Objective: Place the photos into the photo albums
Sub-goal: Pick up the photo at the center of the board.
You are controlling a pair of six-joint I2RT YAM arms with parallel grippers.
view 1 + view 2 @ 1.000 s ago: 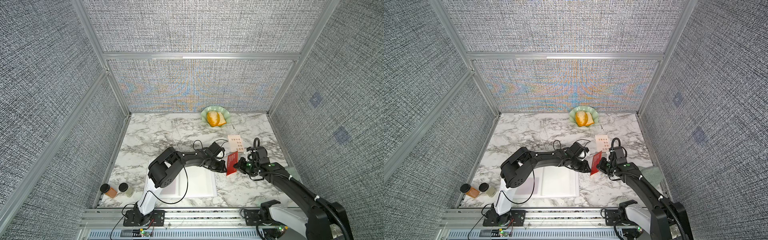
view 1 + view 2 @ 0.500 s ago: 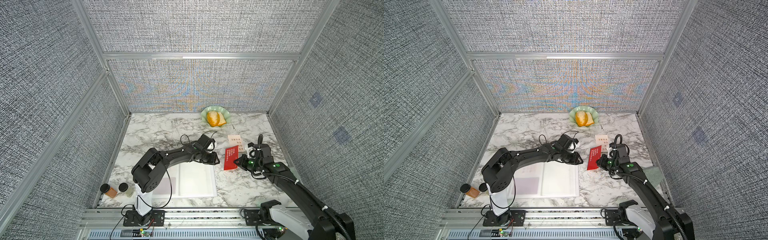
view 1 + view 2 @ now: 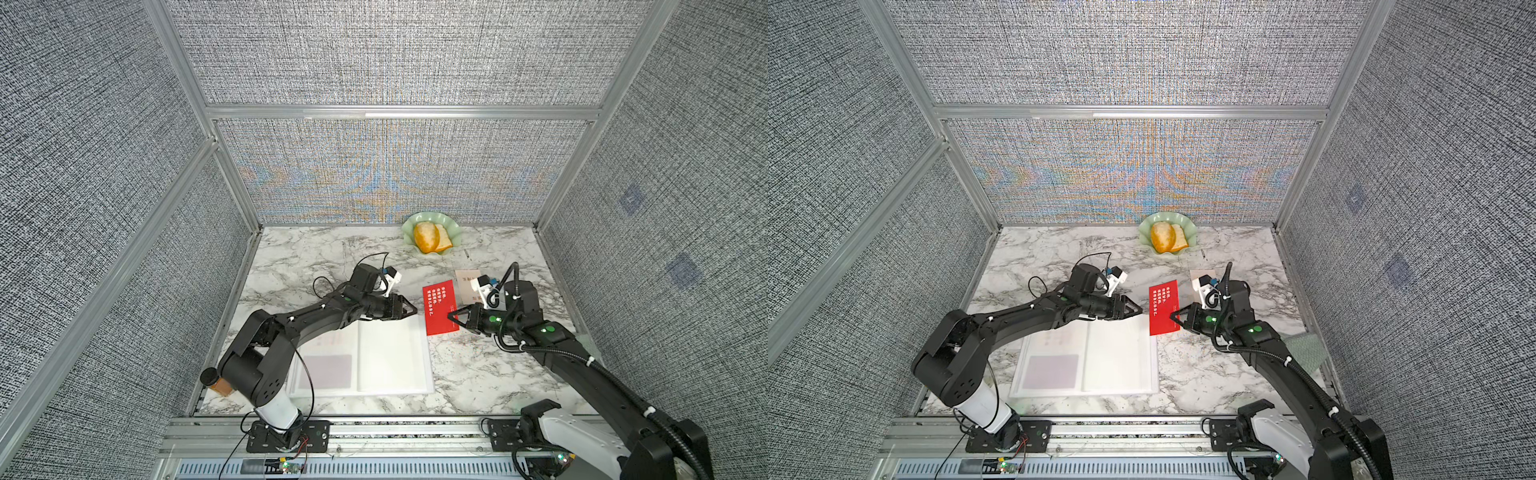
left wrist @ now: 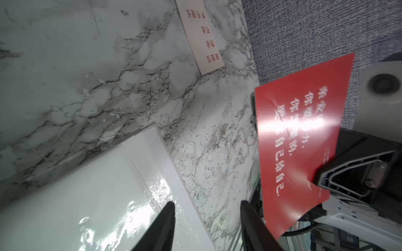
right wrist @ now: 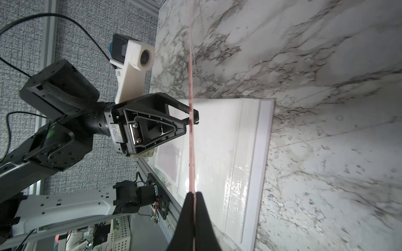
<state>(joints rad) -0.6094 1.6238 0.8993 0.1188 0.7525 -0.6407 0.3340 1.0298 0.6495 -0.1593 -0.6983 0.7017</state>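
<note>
Right gripper (image 3: pixel 449 317) pinches glossy red rectangular card (image 3: pixel 436 299) beside open white photo album (image 3: pixel 390 357).
Left gripper (image 3: pixel 415 311) hovers with fingers apart, empty, at the album's far corner.

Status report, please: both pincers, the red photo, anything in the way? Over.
Left pincer open, empty. Right pincer shut on red photo, lifted. Album open; left pincer over its corner, possibly blocking.

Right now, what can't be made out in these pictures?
Red photo: edge-on in the right wrist view, print unreadable.
Cream photo: partly behind the right wrist camera in both top views.
Photo album left page: upper part under the left arm in both top views; its insert too faint.
</note>
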